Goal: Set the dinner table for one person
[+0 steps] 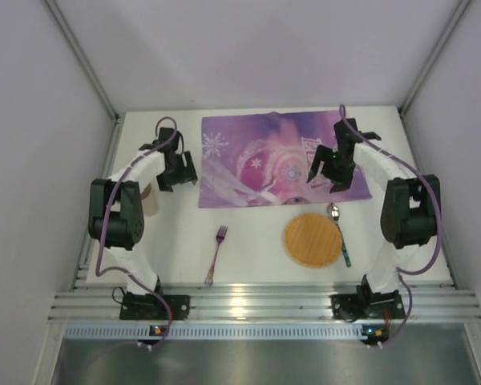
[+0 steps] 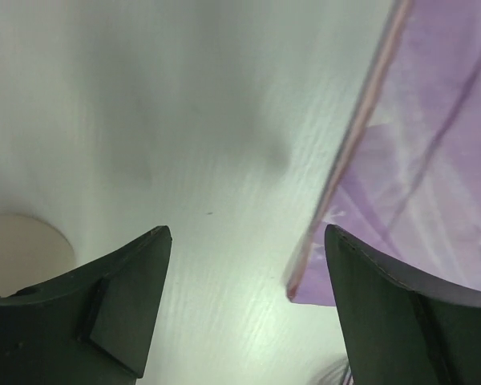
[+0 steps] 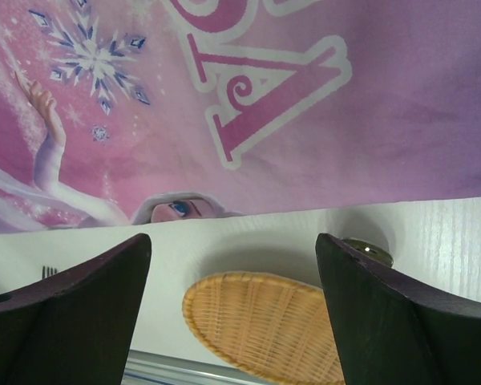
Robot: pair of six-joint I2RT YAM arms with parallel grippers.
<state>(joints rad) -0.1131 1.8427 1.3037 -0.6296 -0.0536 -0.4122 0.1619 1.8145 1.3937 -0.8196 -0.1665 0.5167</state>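
We are seeing both grippers hanging open and empty over the large white matte dinner table [image 1: 176, 241], the round woven tan wicker charger [image 1: 313, 238] lying just base-ward of the right gripper [image 1: 325, 178], well apart from the left gripper [image 1: 176, 172].

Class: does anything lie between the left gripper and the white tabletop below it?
Nothing visible does. Under the open left gripper the dinner table shows bare. The purple placemat edges in at one side, and a pale round object at the other.
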